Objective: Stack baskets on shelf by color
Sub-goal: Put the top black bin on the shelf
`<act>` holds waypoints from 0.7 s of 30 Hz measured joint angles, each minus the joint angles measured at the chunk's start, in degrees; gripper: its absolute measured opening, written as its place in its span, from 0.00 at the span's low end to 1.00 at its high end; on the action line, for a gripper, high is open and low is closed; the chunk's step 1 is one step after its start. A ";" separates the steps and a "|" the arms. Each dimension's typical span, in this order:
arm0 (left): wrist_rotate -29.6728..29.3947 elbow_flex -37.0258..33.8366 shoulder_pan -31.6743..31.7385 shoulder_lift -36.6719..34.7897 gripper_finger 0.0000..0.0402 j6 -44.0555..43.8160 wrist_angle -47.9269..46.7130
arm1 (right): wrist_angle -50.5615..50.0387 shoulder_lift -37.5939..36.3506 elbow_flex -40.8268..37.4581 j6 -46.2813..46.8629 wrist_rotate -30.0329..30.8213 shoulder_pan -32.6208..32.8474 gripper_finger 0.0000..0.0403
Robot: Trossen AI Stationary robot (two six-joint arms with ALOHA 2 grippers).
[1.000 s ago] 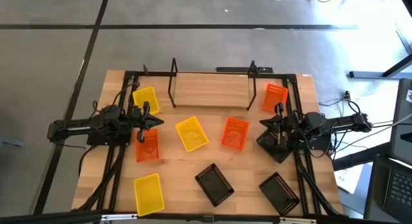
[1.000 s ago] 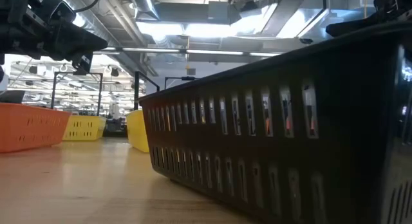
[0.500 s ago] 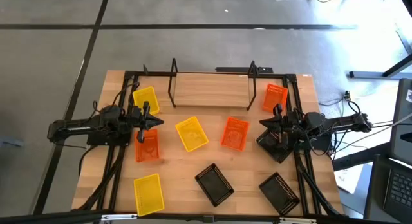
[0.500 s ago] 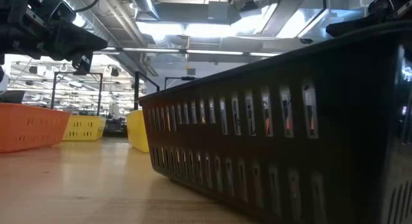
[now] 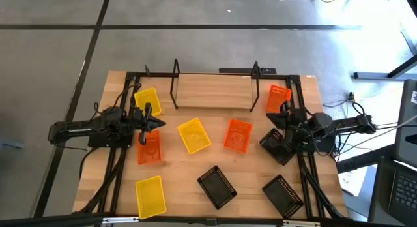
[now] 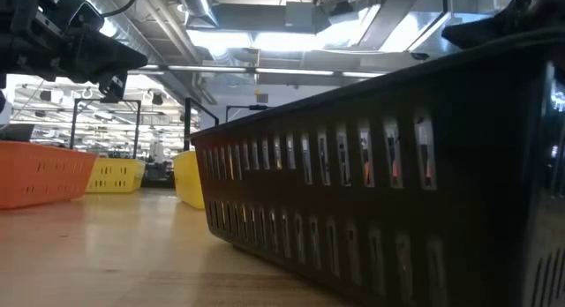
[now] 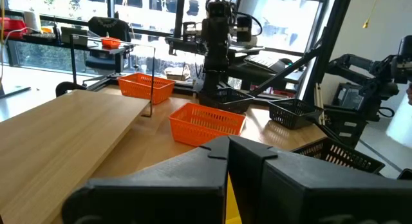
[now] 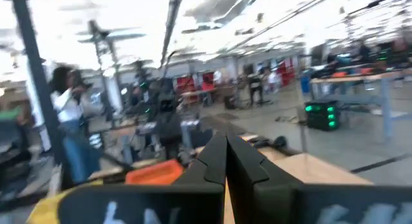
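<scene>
The shelf (image 5: 214,91) stands at the table's far edge with nothing on its plank. Three yellow baskets (image 5: 147,100) (image 5: 193,135) (image 5: 150,195) lie flat on the table, as do three orange ones (image 5: 148,147) (image 5: 238,134) (image 5: 278,98). Two black baskets (image 5: 217,186) (image 5: 283,194) lie near the front. My left gripper (image 5: 148,122) is shut. It hovers between the far-left yellow basket and the left orange basket. My right gripper (image 5: 285,115) is shut and hovers just on the near side of the far-right orange basket.
A dark basket-like shape (image 5: 276,146) lies under my right arm. In the low view a black basket (image 6: 380,166) fills the foreground. Cables run along both table sides. Bare wood lies between the shelf and the middle baskets. A person (image 8: 71,114) stands in the room beyond.
My right gripper has shifted a little toward the far-right orange basket and turned slightly, staying shut. The baskets have not moved.
</scene>
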 joint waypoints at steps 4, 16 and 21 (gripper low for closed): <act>0.02 0.00 -0.01 0.00 0.00 0.00 -0.02 | -2.16 0.07 2.81 -5.72 1.52 0.00 0.00; -2.22 0.00 0.01 0.02 0.00 3.45 1.61 | -21.37 6.71 16.86 1.19 10.71 -0.02 0.00; -8.04 0.01 0.01 0.00 0.00 5.85 4.61 | -31.74 14.94 25.98 3.53 11.91 -0.04 0.00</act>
